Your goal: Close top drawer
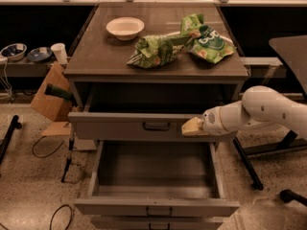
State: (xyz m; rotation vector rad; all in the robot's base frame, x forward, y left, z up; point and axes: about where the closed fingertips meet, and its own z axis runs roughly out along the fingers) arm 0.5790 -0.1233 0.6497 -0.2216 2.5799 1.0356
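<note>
The top drawer is a wide grey drawer with a small dark bar handle. It stands partly pulled out of the cabinet. My gripper is at the drawer's front face, just right of the handle. Its cream fingers are together and empty, with the tips touching or almost touching the front. My white arm reaches in from the right.
The drawer one level lower is pulled far out and empty, below my gripper. A white bowl and green chip bags lie on the cabinet top. A cardboard box and cables are at left. A dark table's legs are at right.
</note>
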